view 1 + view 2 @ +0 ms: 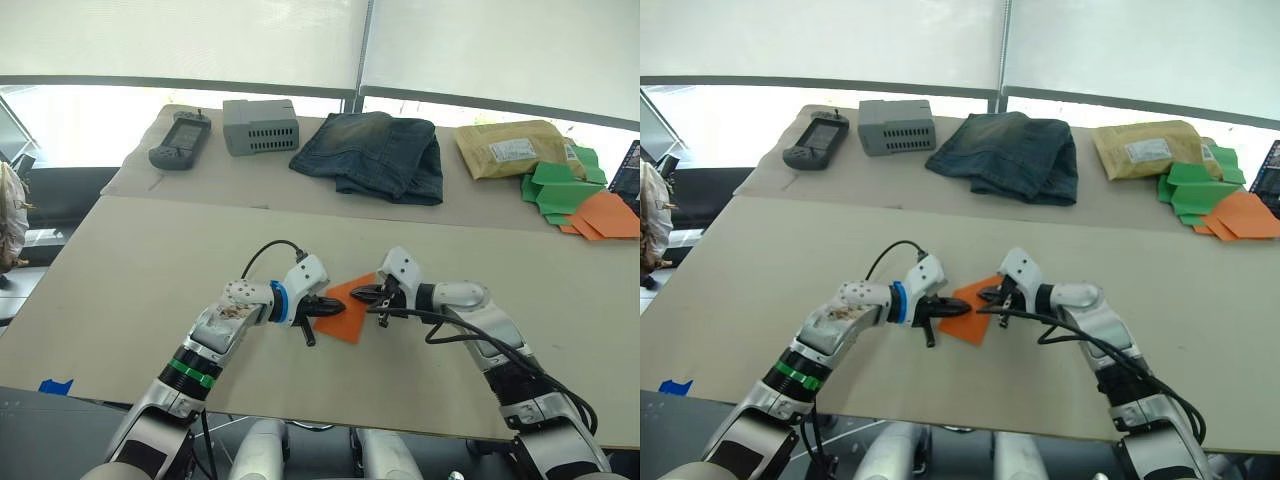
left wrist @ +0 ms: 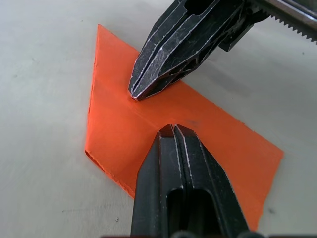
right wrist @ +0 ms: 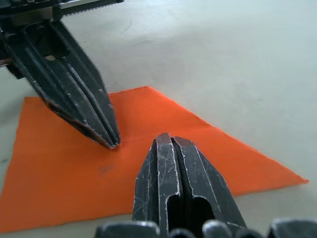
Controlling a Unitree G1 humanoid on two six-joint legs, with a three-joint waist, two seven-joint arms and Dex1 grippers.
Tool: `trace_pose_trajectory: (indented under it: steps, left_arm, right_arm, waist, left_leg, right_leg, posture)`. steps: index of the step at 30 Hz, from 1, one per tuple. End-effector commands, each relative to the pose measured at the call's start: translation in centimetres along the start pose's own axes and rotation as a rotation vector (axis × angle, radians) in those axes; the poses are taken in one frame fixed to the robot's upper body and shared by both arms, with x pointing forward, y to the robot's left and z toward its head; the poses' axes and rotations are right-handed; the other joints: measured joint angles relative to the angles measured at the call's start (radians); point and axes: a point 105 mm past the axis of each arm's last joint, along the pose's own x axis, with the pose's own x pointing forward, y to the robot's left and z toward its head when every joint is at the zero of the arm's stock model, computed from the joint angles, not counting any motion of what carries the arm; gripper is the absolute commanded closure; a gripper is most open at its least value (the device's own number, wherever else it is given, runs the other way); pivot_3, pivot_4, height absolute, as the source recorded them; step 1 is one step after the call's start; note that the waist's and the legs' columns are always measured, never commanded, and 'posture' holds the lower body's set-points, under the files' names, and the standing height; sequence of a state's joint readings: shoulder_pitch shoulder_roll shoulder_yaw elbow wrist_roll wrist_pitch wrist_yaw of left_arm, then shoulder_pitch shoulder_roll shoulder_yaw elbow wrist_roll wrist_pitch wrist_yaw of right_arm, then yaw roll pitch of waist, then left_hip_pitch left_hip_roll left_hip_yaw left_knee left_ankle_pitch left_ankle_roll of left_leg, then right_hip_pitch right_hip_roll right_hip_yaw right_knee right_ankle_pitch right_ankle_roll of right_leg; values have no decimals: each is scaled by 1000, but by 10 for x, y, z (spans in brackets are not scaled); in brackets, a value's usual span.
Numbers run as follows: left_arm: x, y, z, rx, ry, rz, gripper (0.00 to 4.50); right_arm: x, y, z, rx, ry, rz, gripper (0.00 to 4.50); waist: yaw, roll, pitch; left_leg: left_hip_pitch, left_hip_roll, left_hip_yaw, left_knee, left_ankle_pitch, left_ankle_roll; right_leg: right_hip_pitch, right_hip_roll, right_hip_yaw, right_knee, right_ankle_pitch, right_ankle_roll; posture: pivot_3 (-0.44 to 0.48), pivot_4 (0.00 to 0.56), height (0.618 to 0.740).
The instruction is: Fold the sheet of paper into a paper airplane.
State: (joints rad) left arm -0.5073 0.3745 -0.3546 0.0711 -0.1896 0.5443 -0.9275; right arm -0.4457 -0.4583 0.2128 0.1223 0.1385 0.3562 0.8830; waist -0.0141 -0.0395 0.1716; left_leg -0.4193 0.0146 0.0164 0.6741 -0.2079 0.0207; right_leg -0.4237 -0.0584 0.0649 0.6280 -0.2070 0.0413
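- My left fingers (image 1: 322, 306) are pressed together, tips down on the sheet of paper (image 1: 347, 304) — an orange creased wedge lying flat on the near counter (image 1: 130, 260), between my two arms.
- My right fingers (image 1: 366, 295) are together too, tips resting on the same sheet, just beside the left ones.
- I judge this a crease-pressing step, mid-fold; next I must pin with one tip and lift an edge with the other — thin paper, hard to get under.
- Far side, well apart: handheld device (image 1: 179, 140), grey box (image 1: 260, 126), jeans (image 1: 376, 153), tan envelope (image 1: 510, 148), green paper shapes (image 1: 560, 189). Nothing blocks me.
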Motion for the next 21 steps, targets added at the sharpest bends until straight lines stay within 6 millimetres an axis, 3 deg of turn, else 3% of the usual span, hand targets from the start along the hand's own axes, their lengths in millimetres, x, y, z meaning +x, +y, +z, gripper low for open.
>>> trace_pose_trajectory:
  steps: [1, 6, 11, 14, 21]
  left_arm:
    - [3, -5, -12, -18, 37, -18, 4473]
    - [2, -6, -15, -24, 45, -15, 4473]
    - [1, -4, -16, -27, 50, -12, 4473]
    - [3, -8, -18, -36, 52, -21, 4473]
    - [4, -11, -19, -57, 46, -17, 4473]
  right_arm:
    - [-7, -20, -3, 41, -42, -131, 4500]
    - [-9, -39, -8, 60, -73, -223, 4500]
    - [-6, -39, -18, 34, -46, -197, 4500]
    - [-6, -22, -32, -3, -3, -104, 4500]
    - [-15, 17, -34, 19, -41, 42, 4500]
  waist:
    - [0, 0, 0]
    - [-1, 0, 0]
    - [-3, 0, 0]
    - [-2, 1, -1]
    - [-1, 4, -5]
  left_leg:
    - [0, 0, 0, 0, 0, 0]
    - [0, 0, 0, 0, 0, 0]
    - [1, 0, 0, 0, 0, 0]
    - [2, 0, 0, 0, 0, 0]
    - [5, 0, 0, -3, 0, 0]
  right_leg:
    - [0, 0, 0, 0, 0, 0]
    - [0, 0, 0, 0, 0, 0]
    - [1, 0, 0, 0, 0, 0]
    - [2, 0, 0, 0, 0, 0]
    - [3, 0, 0, 0, -2, 0]
  posture:
    - [0, 150, 728]
    - [0, 150, 728]
    - [0, 150, 728]
    - [0, 150, 728]
    - [0, 150, 728]
